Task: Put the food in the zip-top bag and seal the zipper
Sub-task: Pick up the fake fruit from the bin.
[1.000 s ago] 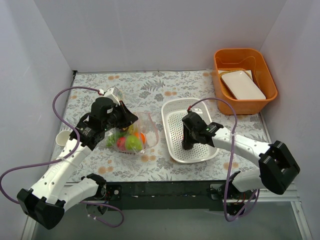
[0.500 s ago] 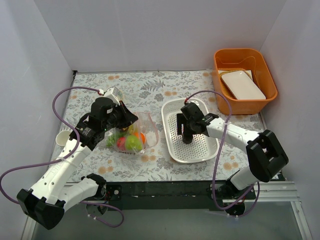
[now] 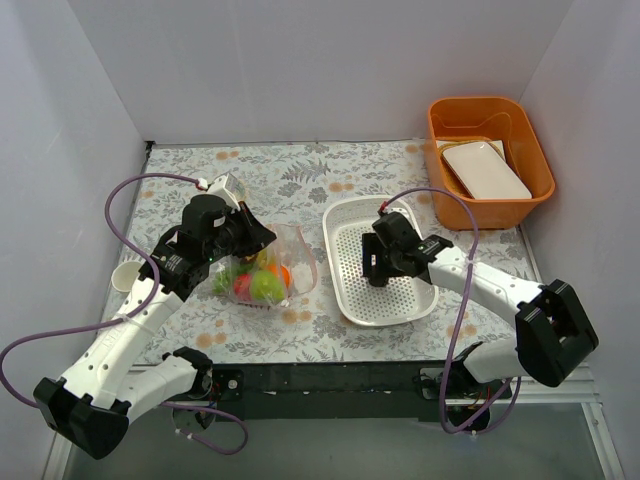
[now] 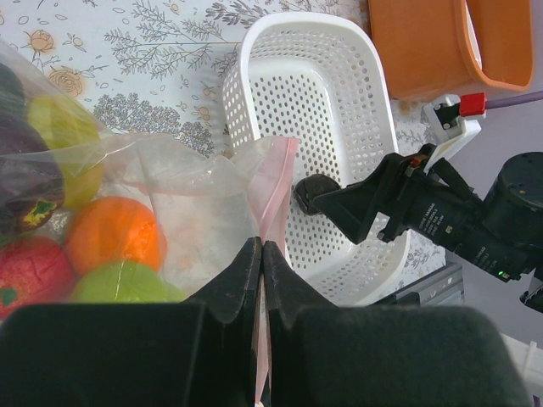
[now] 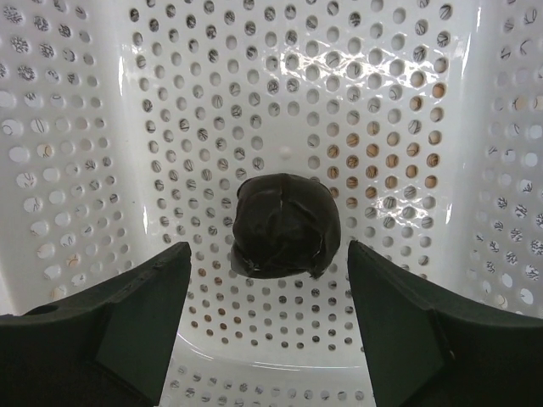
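The clear zip-top bag [image 3: 275, 262] lies left of the white basket and holds several fruits: an orange [image 4: 110, 233], a red apple [image 4: 30, 273], a green pear [image 4: 127, 287] and a dark purple plum [image 4: 21, 182]. My left gripper [image 4: 261, 251] is shut on the bag's pink zipper strip [image 4: 277, 182] and holds the mouth up; it also shows in the top view [image 3: 262, 238]. My right gripper [image 5: 267, 254] is open inside the basket. Its fingers stand either side of a dark round fruit [image 5: 284, 225] lying on the basket floor and do not touch it.
The white perforated basket [image 3: 345, 300] stands mid-table, and its walls close in around my right gripper [image 3: 378, 275]. An orange bin [image 3: 436, 130] holding a white tray [image 3: 487, 170] stands at the back right. A white cup [image 3: 124, 275] sits at the left edge.
My right arm has shifted its elbow and its gripper has moved a little within the basket, staying over the dark fruit. My left gripper and the bag have not moved.
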{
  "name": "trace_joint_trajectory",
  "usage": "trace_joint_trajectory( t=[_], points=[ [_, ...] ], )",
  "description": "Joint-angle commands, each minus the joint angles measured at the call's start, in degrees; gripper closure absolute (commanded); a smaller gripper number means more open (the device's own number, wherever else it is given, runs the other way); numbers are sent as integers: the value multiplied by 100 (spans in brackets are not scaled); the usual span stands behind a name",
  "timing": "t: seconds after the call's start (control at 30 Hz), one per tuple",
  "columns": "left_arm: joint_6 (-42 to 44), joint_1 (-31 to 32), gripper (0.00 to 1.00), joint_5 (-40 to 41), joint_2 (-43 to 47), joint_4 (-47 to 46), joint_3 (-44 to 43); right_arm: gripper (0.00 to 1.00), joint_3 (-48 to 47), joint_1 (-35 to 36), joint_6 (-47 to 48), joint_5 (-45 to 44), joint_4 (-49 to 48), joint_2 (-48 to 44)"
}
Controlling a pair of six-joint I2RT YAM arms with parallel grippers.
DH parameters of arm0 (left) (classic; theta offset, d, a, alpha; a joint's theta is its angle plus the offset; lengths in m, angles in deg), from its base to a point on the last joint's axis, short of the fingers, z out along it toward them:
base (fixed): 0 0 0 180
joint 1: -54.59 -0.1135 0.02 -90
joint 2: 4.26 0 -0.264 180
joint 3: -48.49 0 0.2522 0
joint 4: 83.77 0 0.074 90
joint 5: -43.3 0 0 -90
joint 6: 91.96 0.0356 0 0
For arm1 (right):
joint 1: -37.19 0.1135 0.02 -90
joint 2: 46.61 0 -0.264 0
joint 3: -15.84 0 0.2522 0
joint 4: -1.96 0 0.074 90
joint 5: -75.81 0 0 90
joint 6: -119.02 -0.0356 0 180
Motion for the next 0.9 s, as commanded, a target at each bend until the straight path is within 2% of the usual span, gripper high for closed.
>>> trace_joint_trajectory(
  t=[0.0,0.27,0.43,0.57,0.73,0.87],
  points=[
    [75,25,100,-24,71,-49,-5,18,126,-11,-72,42,5,-94],
    [74,25,100,-15,88,-14,12,19,188,-2,-81,33,-144,161],
    [110,25,100,55,80,56,-40,23,109,-2,-72,60,-197,363],
    [118,25,100,55,79,83,-58,33,74,-11,-64,130,-294,469],
    [127,25,100,55,79,83,-93,36,74,-11,-37,113,-347,486],
    [136,25,100,55,62,109,-137,44,117,-20,-20,112,-382,469]
  ],
)
